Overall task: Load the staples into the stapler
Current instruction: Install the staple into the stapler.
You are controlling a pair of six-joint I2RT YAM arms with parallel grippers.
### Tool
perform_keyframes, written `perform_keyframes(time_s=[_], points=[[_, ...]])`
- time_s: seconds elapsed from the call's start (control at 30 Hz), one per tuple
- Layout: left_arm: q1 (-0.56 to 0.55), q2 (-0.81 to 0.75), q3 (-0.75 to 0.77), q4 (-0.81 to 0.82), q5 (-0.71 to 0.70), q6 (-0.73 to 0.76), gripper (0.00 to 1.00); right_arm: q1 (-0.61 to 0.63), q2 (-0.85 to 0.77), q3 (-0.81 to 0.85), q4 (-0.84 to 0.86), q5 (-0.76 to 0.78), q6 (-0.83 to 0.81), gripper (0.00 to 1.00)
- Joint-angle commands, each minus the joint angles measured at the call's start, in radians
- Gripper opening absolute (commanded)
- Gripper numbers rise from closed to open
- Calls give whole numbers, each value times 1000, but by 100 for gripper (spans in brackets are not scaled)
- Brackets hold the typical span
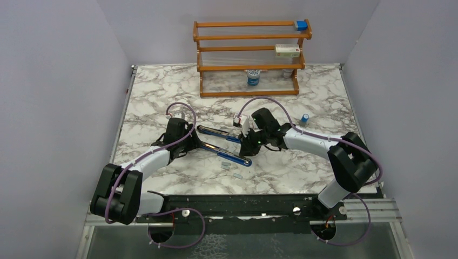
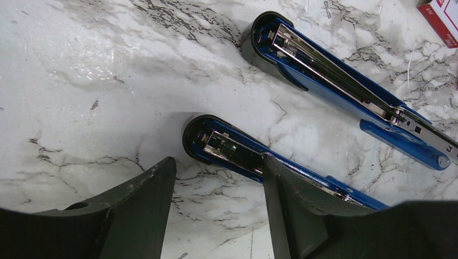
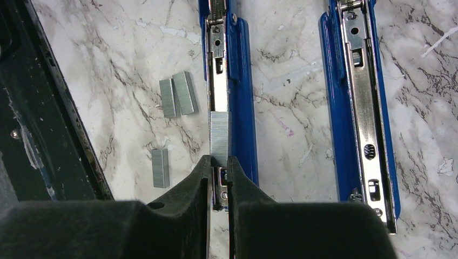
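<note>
Left gripper (image 2: pixel 217 162) spread wide; right gripper (image 3: pixel 219 160) pinches staples (image 3: pixel 220 135).

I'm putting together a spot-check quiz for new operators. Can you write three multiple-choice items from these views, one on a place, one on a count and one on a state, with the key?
1. Where is the staple strip that the right gripper holds?
A. on the rack
B. over the metal channel of the stapler
C. flat on bare marble

2. In the right wrist view, how many loose staple strips lie on the table left of that channel?
A. one
B. three
C. six

3. The left gripper is:
A. open
B. shut on a box
C. out of view

Key:
1. B, the strip lies along the channel at the fingertips.
2. B, there is a pair plus a single.
3. A, a wide gap shows between its fingers.
</note>
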Motion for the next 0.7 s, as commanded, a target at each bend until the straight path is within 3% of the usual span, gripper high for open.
perform_keyframes(time_s=[0.0,0.67], points=[[-3,18,2,-41,-35,25,62,-2,-14,-18,25,30,11,14],[-3,20,1,-41,-37,23,62,7,1,-10,25,-3,7,14]])
